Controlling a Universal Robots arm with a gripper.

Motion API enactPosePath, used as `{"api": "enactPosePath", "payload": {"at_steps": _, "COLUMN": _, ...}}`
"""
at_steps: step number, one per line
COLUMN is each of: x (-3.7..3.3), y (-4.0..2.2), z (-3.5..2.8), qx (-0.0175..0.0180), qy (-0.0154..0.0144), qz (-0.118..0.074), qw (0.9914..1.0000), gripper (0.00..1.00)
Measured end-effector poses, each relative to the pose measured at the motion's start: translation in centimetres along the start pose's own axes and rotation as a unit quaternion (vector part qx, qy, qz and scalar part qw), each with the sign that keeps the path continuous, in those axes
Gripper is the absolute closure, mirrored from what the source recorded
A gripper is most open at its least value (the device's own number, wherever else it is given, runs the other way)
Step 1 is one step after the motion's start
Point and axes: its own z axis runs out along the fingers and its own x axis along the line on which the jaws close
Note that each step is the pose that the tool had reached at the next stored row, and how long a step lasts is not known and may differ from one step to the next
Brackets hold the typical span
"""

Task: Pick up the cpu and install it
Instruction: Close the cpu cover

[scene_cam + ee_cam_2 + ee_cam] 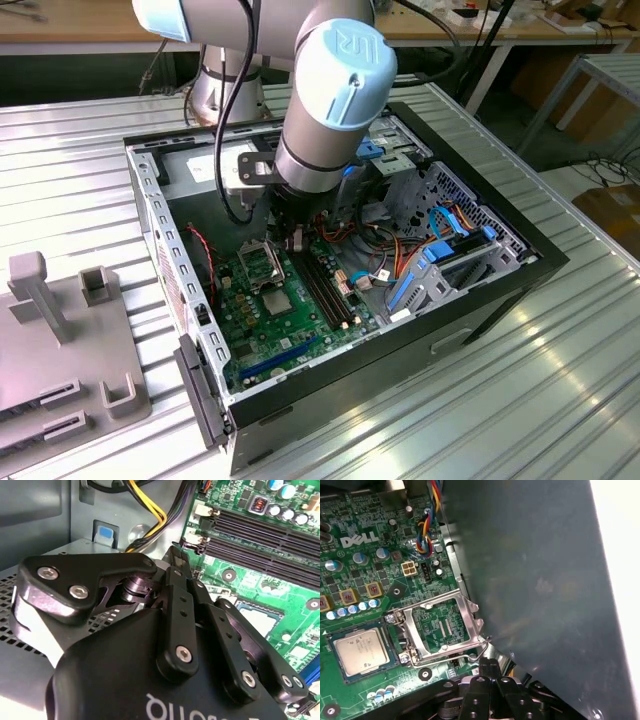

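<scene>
Cpu [360, 651], silvery-grey with a green rim, sits in its socket; fingers [489, 669] are closed together, holding nothing.

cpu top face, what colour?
Silvery-grey with a thin green rim, clearest in the first wrist view: the cpu.

a ribbed metal table [560, 370], silvery and glossy, carries the robot, a computer case and a grey stand in the exterior view. an open black computer case [400, 372] lies on its side directly on the table, near the middle, its open face turned up. at the exterior view's left, a grey plastic stand [60, 330] with upright posts and slots sits on the table too, just beside the case and apart from it. the robot's base [225, 90] stands at the table's far edge, behind the case.
</scene>
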Motion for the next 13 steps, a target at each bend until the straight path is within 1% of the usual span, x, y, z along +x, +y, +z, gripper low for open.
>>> {"api": "enactPosePath", "payload": {"at_steps": 4, "x": -0.12, "y": 0.04, "z": 0.34, "qx": -0.0012, "qy": 0.0, "qz": -0.005, "qw": 0.99999, "gripper": 0.89}}
{"api": "enactPosePath", "payload": {"at_steps": 8, "x": -0.21, "y": 0.0, "z": 0.52, "qx": -0.0017, "qy": 0.0, "qz": -0.007, "qw": 0.99997, "gripper": 0.89}}
{"api": "enactPosePath", "payload": {"at_steps": 10, "x": -0.34, "y": -0.24, "z": 0.57, "qx": -0.0019, "qy": 0.0, "qz": -0.008, "qw": 0.99997, "gripper": 0.89}}
{"api": "enactPosePath", "payload": {"at_steps": 13, "x": -0.41, "y": -0.29, "z": 0.6, "qx": -0.0019, "qy": 0.0001, "qz": -0.008, "qw": 0.99997, "gripper": 0.89}}
